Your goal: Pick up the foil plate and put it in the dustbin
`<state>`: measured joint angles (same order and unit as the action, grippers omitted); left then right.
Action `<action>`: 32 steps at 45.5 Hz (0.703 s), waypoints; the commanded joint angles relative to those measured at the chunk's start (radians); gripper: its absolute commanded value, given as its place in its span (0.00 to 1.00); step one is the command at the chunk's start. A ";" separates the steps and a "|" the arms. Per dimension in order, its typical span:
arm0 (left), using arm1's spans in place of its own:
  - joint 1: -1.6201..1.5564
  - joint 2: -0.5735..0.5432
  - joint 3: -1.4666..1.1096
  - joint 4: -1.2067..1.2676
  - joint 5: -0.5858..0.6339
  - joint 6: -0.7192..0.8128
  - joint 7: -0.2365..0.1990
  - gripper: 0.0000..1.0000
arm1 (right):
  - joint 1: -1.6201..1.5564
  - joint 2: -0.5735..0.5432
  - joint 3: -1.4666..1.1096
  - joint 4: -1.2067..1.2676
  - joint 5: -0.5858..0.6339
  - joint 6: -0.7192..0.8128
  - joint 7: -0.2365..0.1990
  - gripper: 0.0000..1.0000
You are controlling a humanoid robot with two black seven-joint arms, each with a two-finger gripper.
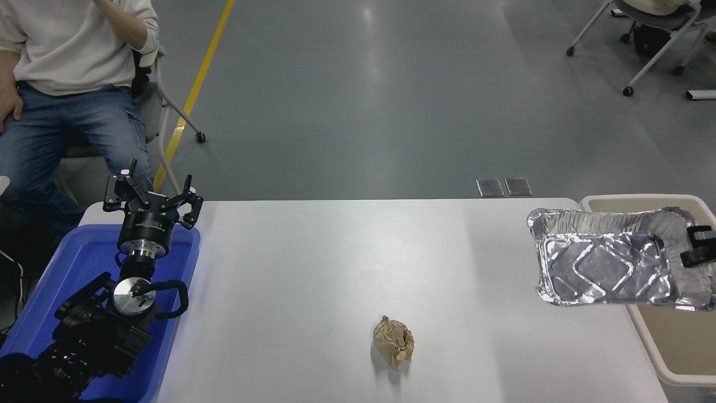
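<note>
The foil plate [604, 263] is a shiny silver rectangular tray. It is held in the air at the right, tilted toward the camera, over the table's right edge and the near rim of the dustbin [671, 336]. The dustbin is a cream rectangular bin standing beside the table at the far right. My right gripper [691, 246] comes in from the right edge and is shut on the plate's right rim; only its black fingers show. My left gripper [154, 193] is parked at the lower left over a blue tub, fingers open and empty.
A crumpled brown paper wad [394, 341] lies on the white table [335, 268] near the front middle. The blue plastic tub [84, 291] stands at the table's left. A person [61, 73] sits at the far left. Wheeled chairs stand at the far right.
</note>
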<state>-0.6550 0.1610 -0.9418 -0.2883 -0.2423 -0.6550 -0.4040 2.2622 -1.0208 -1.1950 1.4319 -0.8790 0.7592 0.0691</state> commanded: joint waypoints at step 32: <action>0.000 0.000 0.000 0.000 0.000 0.000 0.001 0.99 | -0.211 -0.008 0.000 -0.582 0.400 -0.277 -0.011 0.00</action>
<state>-0.6550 0.1611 -0.9419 -0.2884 -0.2422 -0.6550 -0.4038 2.2091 -1.0250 -1.2162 1.0317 -0.6560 0.6471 0.0599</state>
